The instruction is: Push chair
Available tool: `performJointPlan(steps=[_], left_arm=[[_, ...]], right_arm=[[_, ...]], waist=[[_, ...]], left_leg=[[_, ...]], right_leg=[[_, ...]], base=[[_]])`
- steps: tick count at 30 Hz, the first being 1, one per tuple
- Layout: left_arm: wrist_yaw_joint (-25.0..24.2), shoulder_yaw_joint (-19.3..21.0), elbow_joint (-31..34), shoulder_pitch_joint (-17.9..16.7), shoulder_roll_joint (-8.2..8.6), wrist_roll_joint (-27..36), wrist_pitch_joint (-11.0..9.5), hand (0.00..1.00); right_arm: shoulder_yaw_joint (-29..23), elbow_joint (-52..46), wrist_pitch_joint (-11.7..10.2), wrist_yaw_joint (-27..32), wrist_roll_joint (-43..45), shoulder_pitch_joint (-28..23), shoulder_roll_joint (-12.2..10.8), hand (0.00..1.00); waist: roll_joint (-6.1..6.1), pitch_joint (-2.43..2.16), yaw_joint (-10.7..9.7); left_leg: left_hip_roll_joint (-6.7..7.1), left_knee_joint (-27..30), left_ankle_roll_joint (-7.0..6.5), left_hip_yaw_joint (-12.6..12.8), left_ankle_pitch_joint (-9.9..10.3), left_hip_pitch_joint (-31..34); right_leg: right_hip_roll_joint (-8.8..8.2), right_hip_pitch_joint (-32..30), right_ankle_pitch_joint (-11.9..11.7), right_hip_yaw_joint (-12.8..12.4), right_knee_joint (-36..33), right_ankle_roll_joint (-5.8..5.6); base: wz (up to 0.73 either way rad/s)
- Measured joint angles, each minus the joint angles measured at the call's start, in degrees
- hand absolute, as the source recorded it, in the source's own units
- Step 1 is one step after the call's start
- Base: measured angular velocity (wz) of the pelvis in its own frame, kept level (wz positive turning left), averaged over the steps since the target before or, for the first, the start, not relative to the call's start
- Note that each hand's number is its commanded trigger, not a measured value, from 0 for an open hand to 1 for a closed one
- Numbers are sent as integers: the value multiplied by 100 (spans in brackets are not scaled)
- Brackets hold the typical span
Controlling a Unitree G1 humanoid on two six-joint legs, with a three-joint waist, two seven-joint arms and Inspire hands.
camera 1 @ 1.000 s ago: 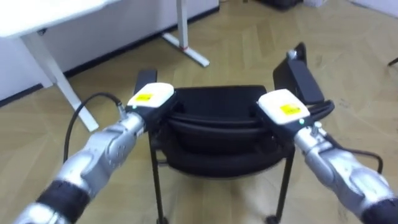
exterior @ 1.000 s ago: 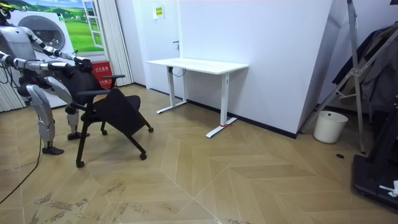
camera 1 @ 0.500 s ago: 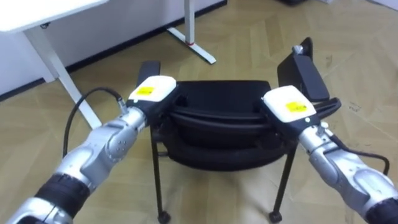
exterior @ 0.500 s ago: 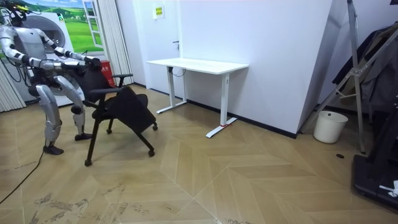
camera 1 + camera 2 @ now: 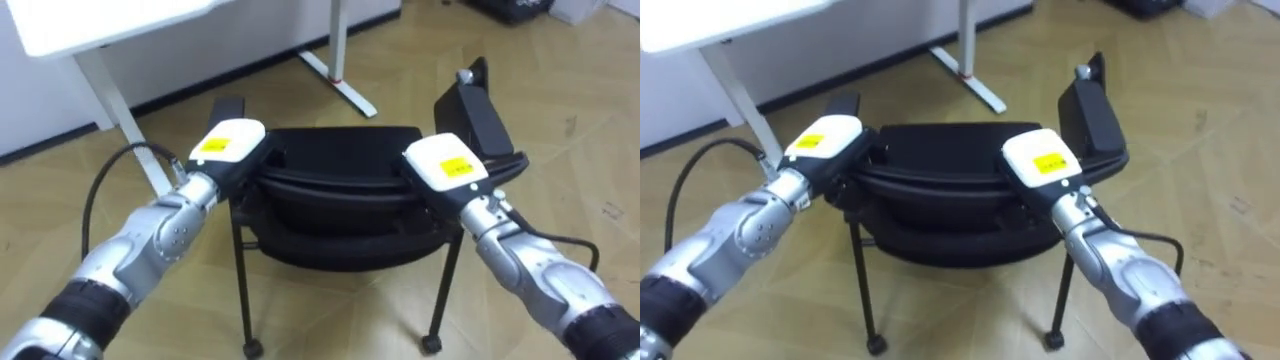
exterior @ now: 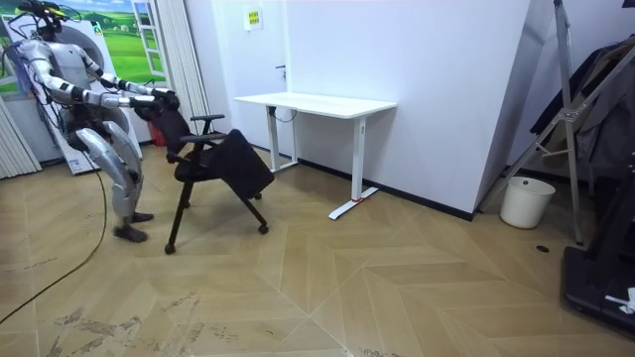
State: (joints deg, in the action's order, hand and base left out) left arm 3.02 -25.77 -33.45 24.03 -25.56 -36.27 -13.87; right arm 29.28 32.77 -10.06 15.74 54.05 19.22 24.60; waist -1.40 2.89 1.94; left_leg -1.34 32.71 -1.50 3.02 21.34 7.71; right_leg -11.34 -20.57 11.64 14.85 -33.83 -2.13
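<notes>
"Standing behind the black wheeled office chair (image 5: 345,170), is the robot grasping it?"

"Its left hand (image 5: 232,148) and right hand (image 5: 447,165) sit at the backrest's two top corners. Whether they clasp it or merely press cannot be told."

"And where is the chair?"

"On the wooden parquet floor (image 5: 560,120), near the white desk (image 6: 317,103)."

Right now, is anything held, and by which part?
The left hand and right hand sit on the backrest top of the chair, one at each end; grip cannot be told.
</notes>
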Motion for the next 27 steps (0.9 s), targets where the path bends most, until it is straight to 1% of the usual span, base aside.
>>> performJointPlan(steps=[1, 2, 3, 4, 5, 6, 7, 8, 9, 10, 11, 13, 14, 16, 17, 18, 19, 20, 21, 22, 23, 24, 25, 26, 27], left_arm=[[16, 15, -20, -52, -39, 46, -18, 100], [20, 36, -15, -75, -57, 48, -18, 100], [25, 51, 11, -84, -64, 49, -15, 100], [46, 94, 10, -83, -24, 49, -8, 100], [63, 129, 7, -81, -5, 49, -2, 100], [94, 185, -44, -63, 35, 48, 12, 100], [121, 207, -75, -25, 45, 48, 16, 100], [121, 222, -104, 8, 46, 48, 16, 100], [130, 280, -122, 35, 56, 47, 15, 100], [132, 302, -135, 75, 57, 47, 15, 100], [133, 302, -135, 92, 64, 47, 15, 100], [140, 295, -191, 163, 62, 54, 15, 100], [142, 295, -191, 167, 61, 56, 15, 100], [149, 297, -185, 220, 58, 53, 16, 100], [153, 297, -189, 238, 74, 53, 20, 100], [158, 311, -210, 272, 75, 54, 38, 100], [170, 307, -247, 325, 103, 52, 58, 100], [170, 307, -248, 349, 112, 50, 71, 100], [183, 311, -256, 379, 131, 40, 84, 100], [188, 334, -246, 405, 175, 6, 107, 100], [194, 346, -246, 409, 201, -19, 122, 100], [234, 361, -245, 408, 232, -38, 138, 100], [271, 339, -281, 423, 239, -39, 138, 100], [281, 288, -318, 483, 252, -39, 137, 100], [317, 171, -401, 549, 324, -39, 172, 100]], right_arm=[[46, 13, -3, 1, 5, 9, -38, 100], [56, 11, -6, 1, 8, 11, -38, 100], [58, 16, -14, 1, 22, 50, -31, 100], [72, 52, -14, 0, 30, 150, -4, 100], [98, 87, -16, -1, 29, 224, 17, 100], [128, 178, -34, -6, 30, 369, 20, 100], [196, 259, -36, -12, 23, 501, 20, 100], [202, 287, -40, -20, 19, 555, 20, 100], [206, 333, -41, -24, 18, 639, -3, 100], [206, 360, -41, -24, 8, 687, -18, 100], [205, 367, -41, -24, 3, 701, -17, 100], [207, 385, -41, -27, -31, 731, -14, 100], [206, 397, -43, -38, -36, 741, -19, 100], [201, 411, -47, -63, -66, 784, -18, 100], [199, 422, -46, -63, -66, 810, -19, 100], [199, 460, -47, -69, -66, 875, -23, 100], [196, 506, -47, -71, -69, 923, -18, 100], [188, 515, -49, -71, -75, 942, -7, 100], [141, 510, -58, -71, -68, 953, -2, 100], [89, 504, -60, -78, -42, 953, -1, 100], [79, 509, -60, -81, -40, 955, 2, 100], [76, 505, -60, -82, -41, 963, 5, 100], [65, 487, -66, -82, -41, 956, 32, 100], [33, 487, -72, -79, -42, 936, 56, 100], [2, 497, -87, -76, -45, 889, 95, 100]], waist=[[-7, -30, -12], [-2, -69, -21], [36, -109, -17], [105, -103, 0], [136, -102, 14], [193, -85, 20], [189, -81, 29], [159, -64, 36], [127, -44, 66], [122, -46, 103], [111, -44, 112], [71, -21, 110], [62, -15, 109], [61, -9, 33], [68, -9, 26], [71, -7, 28], [67, -5, 24], [69, -4, 13], [79, 12, -16], [72, 18, -26], [65, 22, -28], [40, 41, -28], [23, 51, -159], [6, 72, -226], [-40, 85, -257]], left_leg=[[-32, 46, 114, -169, 100, -84], [-96, 84, 181, -194, 137, -100], [-235, 121, 355, -199, 175, -112], [-389, 75, 467, -172, 197, -162], [-440, 38, 516, -170, 191, -191], [-532, -55, 594, -163, 176, -253], [-586, -188, 660, -104, 137, -323], [-606, -225, 685, -77, 122, -348], [-653, -234, 735, -11, 94, -375], [-737, -198, 755, 96, 86, -389], [-776, -160, 771, 155, 75, -382], [-909, 102, 792, 207, 62, -330], [-936, 148, 792, 202, 61, -324], [-1054, 380, 798, 190, 56, -213], [-1081, 403, 801, 210, 54, -192], [-1117, 398, 807, 285, 38, -174], [-1124, 379, 835, 334, 1, -153], [-1123, 374, 833, 334, -7, -129], [-1119, 343, 833, 324, -8, -109], [-1105, 340, 829, 324, -38, -70], [-1096, 356, 814, 326, -73, -44], [-1057, 483, 730, 346, -166, 56], [-916, 565, 649, 289, -171, 318], [-784, 574, 625, 295, -160, 497], [-511, 499, 530, 350, -169, 810]], right_leg=[[84, 103, -333, -62, 292, 71], [169, 156, -361, -55, 288, 124], [332, 215, -373, -15, 275, 274], [452, 265, -323, 50, 279, 436], [482, 291, -295, 102, 282, 479], [536, 343, -247, 169, 277, 538], [538, 357, -172, 216, 209, 628], [529, 354, -93, 240, 144, 639], [525, 343, 55, 272, 31, 658], [546, 357, 171, 325, -34, 688], [547, 372, 225, 358, -64, 697], [534, 493, 425, 535, -205, 790], [537, 525, 481, 566, -237, 801], [544, 611, 629, 738, -295, 833], [548, 614, 640, 766, -295, 843], [545, 613, 648, 798, -294, 857], [529, 615, 653, 823, -284, 859], [523, 614, 656, 846, -275, 853], [524, 615, 666, 866, -251, 835], [512, 614, 666, 881, -222, 828], [505, 622, 658, 880, -190, 816], [453, 657, 653, 875, -148, 802], [434, 663, 701, 811, -75, 767], [444, 660, 705, 714, -38, 734], [458, 684, 680, 481, 22, 704]], base=[[60], [58], [40], [28], [18], [19], [23], [22], [17], [16], [26], [35], [33], [36], [23], [12], [13], [18], [21], [18], [18], [37], [53], [62], [16]])
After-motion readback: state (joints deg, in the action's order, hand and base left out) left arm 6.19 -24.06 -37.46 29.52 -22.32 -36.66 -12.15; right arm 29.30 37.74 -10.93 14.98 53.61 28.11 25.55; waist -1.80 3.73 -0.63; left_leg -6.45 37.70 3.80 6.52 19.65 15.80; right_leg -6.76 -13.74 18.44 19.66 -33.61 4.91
